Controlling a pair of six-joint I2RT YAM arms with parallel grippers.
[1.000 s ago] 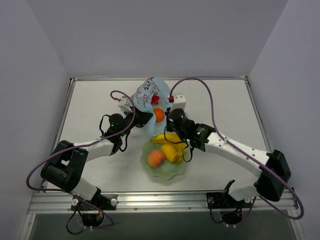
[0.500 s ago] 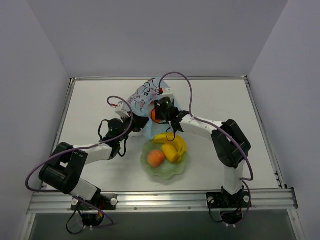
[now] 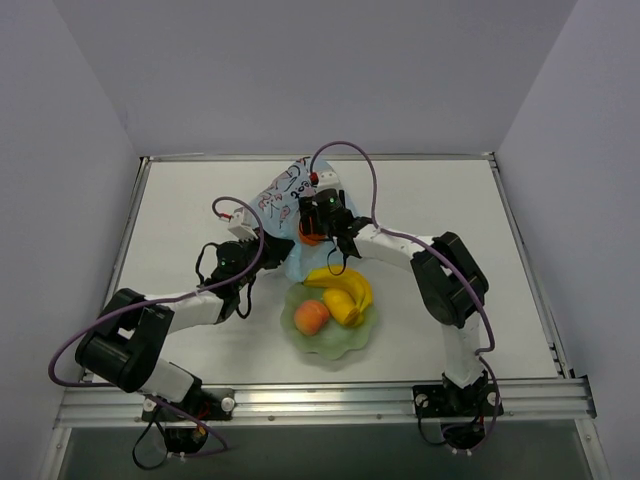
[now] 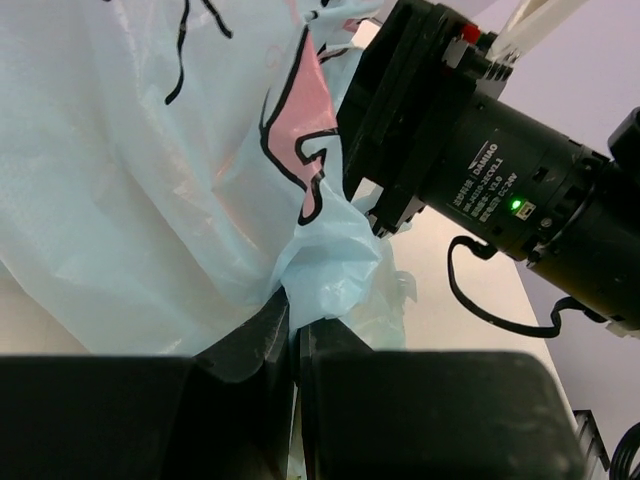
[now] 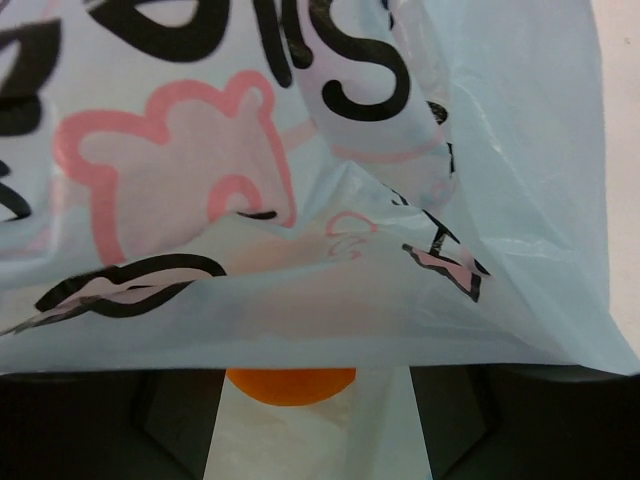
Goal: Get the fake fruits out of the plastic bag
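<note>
Since a second ago my right arm has folded in from the right. My left gripper pinches tight on a fold of the crinkly translucent light-blue plastic bag. The bag sits mid-counter by the far edge, its long axis running far to near and its mouth facing the near edge. My right gripper stands wide, with the small glossy orange fruit between its fingers.

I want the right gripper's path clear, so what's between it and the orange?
A fold of the plastic bag, draped over the top of the orange; the right wrist view shows it.
</note>
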